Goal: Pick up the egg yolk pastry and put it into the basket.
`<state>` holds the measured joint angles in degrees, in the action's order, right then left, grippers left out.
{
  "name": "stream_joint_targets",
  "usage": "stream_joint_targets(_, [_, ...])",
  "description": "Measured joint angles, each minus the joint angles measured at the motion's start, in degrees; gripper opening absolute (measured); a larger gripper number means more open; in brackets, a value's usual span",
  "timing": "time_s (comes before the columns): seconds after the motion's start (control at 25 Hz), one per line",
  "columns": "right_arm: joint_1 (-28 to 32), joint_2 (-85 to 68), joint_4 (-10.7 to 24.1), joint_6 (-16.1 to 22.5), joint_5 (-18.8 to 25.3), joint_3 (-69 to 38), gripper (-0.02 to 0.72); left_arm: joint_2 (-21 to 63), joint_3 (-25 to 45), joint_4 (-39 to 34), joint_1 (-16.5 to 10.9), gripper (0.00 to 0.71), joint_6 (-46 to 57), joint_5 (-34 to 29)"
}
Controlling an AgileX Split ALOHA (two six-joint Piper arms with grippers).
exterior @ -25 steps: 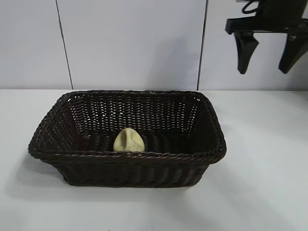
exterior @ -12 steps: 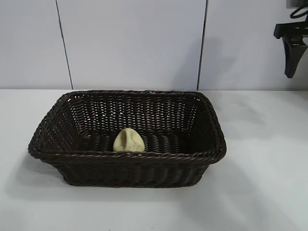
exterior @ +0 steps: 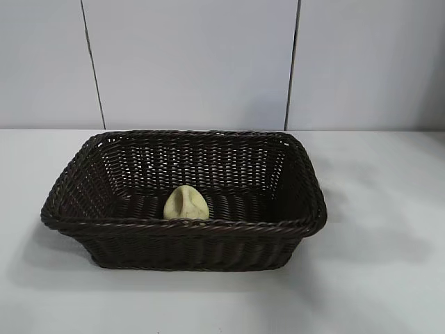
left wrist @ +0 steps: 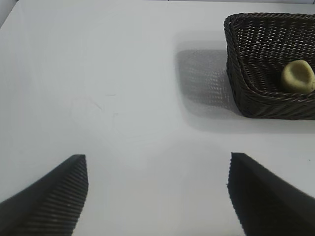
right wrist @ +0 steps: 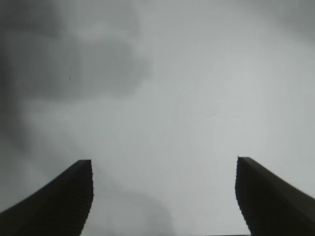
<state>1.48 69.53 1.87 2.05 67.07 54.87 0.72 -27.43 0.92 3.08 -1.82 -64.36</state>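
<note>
The egg yolk pastry [exterior: 186, 203], a small pale yellow bun, lies inside the dark woven basket [exterior: 208, 136], close to its near wall. Both also show in the left wrist view, the pastry [left wrist: 297, 75] in the basket [left wrist: 235, 59]. Neither gripper shows in the exterior view. My left gripper [left wrist: 157, 169] is open and empty over bare table, well to the side of the basket. My right gripper [right wrist: 164, 172] is open and empty over bare white table, and its view shows neither basket nor pastry.
The white table [exterior: 389, 229] lies around the basket on all sides. A white panelled wall [exterior: 195, 62] stands behind it.
My right gripper, seen open high at the upper right one second ago, has moved right and left the exterior view. The pastry and basket have not moved.
</note>
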Motion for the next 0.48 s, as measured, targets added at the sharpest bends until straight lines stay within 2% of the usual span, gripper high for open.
stream_joint_targets(0.16, [0.00, -11.16, -0.29, -0.22, -3.82, -10.03, 0.570, 0.00, 0.00, 0.00, 0.00, 0.571, 0.00, 0.00])
stream_joint_targets(0.48, [0.00, -32.99, -1.17, -0.23, -5.78, -26.76, 0.570, 0.00, 0.00, 0.00, 0.00, 0.571, 0.00, 0.00])
